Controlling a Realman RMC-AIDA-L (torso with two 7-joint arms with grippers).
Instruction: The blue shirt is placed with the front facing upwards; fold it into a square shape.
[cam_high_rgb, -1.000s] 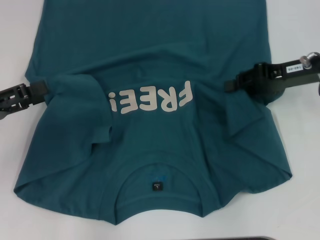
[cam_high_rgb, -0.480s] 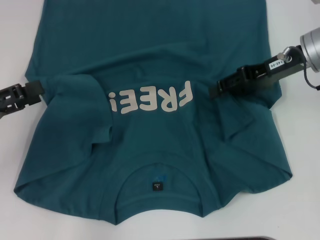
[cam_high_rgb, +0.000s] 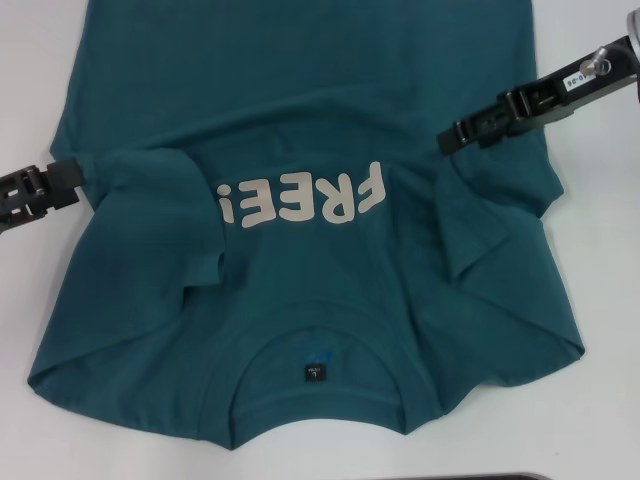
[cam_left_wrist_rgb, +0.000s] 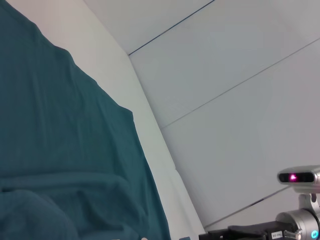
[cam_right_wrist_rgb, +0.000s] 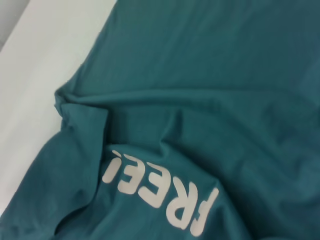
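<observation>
The blue shirt (cam_high_rgb: 300, 110) lies front up on the white table (cam_high_rgb: 30, 80), with its off-white "FREE!" letters (cam_high_rgb: 305, 205) across the chest. Its collar (cam_high_rgb: 315, 400) and dark neck label (cam_high_rgb: 314, 373) are at the near edge. Both sleeves are folded inward, one (cam_high_rgb: 160, 210) on the left and one (cam_high_rgb: 480, 220) on the right. My left gripper (cam_high_rgb: 72, 172) sits at the shirt's left edge, beside the folded sleeve. Lifted above the right sleeve's fold is my right gripper (cam_high_rgb: 450, 137). The right wrist view shows the shirt (cam_right_wrist_rgb: 200, 75) and its letters (cam_right_wrist_rgb: 160, 187).
White table (cam_right_wrist_rgb: 40, 75) shows on both sides of the shirt. In the left wrist view the shirt (cam_left_wrist_rgb: 60, 150) fills one side, with a pale wall behind and my right arm (cam_left_wrist_rgb: 260, 232) far off. A dark edge (cam_high_rgb: 470, 477) shows at the near table edge.
My right gripper has risen and drawn back to the right, off the folded right sleeve. My left gripper has backed a little to the left. The shirt has stayed put.
</observation>
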